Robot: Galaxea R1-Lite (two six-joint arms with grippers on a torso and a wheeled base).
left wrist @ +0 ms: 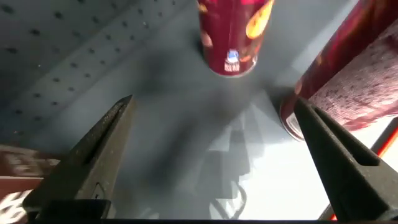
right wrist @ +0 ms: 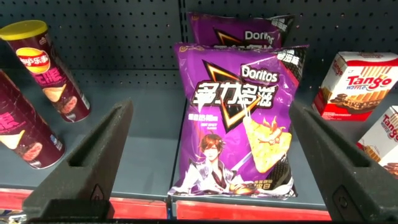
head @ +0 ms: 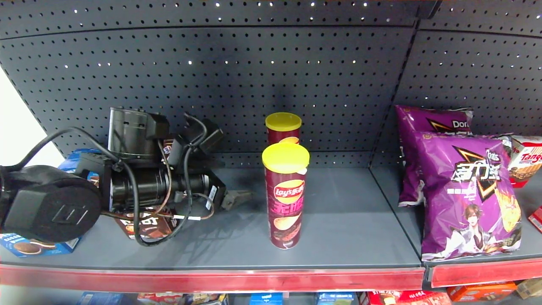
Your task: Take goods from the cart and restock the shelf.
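Two maroon chip cans with yellow lids stand mid-shelf, the front can (head: 286,195) ahead of the back can (head: 283,127). My left gripper (head: 237,197) lies low over the shelf just left of the front can, open and holding nothing. In the left wrist view the left gripper (left wrist: 212,104) has the front can (left wrist: 348,81) beside one finger and the back can (left wrist: 233,34) farther ahead. My right gripper (right wrist: 212,111) is open and empty in front of the shelf, facing a purple chip bag (right wrist: 239,118) with both cans (right wrist: 46,68) off to one side.
Two purple chip bags (head: 465,195) stand on the right shelf section, with wafer boxes (head: 525,159) beyond them. Cookie boxes (head: 148,224) lie under and behind my left arm. A red strip (head: 211,279) edges the grey shelf (head: 347,220). Pegboard forms the back wall.
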